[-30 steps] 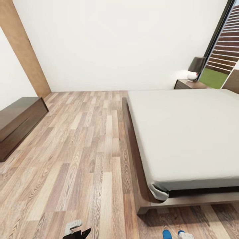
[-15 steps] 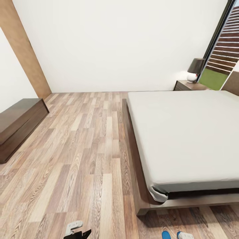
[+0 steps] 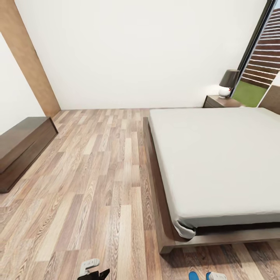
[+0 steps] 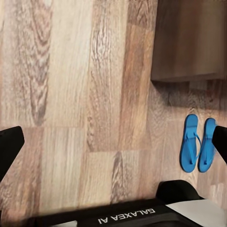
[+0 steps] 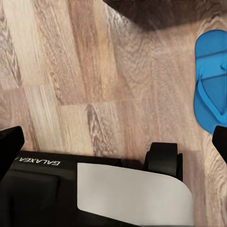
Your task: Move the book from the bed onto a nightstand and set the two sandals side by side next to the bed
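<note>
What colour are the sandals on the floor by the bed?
Bright blue, straps included; the sandals show best in the left wrist view, lying side by side on the wood-plank floor.

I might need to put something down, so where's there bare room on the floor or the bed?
The widest bare patch is the plank floor between the dresser and the bed. The mattress top shows nothing on it. It is tighter at the bed's foot corner, where the two sandals lie together, and on the nightstand, which holds a lamp.
</note>
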Controlling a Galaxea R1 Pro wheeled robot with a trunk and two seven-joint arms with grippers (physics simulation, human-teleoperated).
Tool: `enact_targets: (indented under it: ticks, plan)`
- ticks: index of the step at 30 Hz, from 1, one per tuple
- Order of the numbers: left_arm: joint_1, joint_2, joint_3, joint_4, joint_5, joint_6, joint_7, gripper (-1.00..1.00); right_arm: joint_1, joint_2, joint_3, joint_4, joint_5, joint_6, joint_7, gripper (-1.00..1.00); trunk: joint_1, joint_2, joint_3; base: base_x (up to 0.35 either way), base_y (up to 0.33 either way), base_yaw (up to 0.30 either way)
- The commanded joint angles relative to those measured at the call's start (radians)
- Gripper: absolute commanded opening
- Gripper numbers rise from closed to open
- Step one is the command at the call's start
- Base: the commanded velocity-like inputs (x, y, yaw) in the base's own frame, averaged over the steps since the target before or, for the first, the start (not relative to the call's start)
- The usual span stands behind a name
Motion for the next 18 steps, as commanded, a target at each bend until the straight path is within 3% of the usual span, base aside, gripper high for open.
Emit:
enact_targets:
  ticks: [1,18]
  plan:
    - [0.000,0.000,0.004,0.000,0.009,0.009,-0.006,1.00,0.000,0.000,-0.001,0.000,-0.008,0.004,0.004,1.00,-0.004,0.007,0.003,0.000,0.000,0.000]
    - [0.000,-0.001,0.005,0.000,0.009,0.009,-0.006,1.00,0.000,0.000,-0.001,0.000,-0.008,0.004,0.004,1.00,-0.069,0.126,0.056,0.000,0.000,0.000]
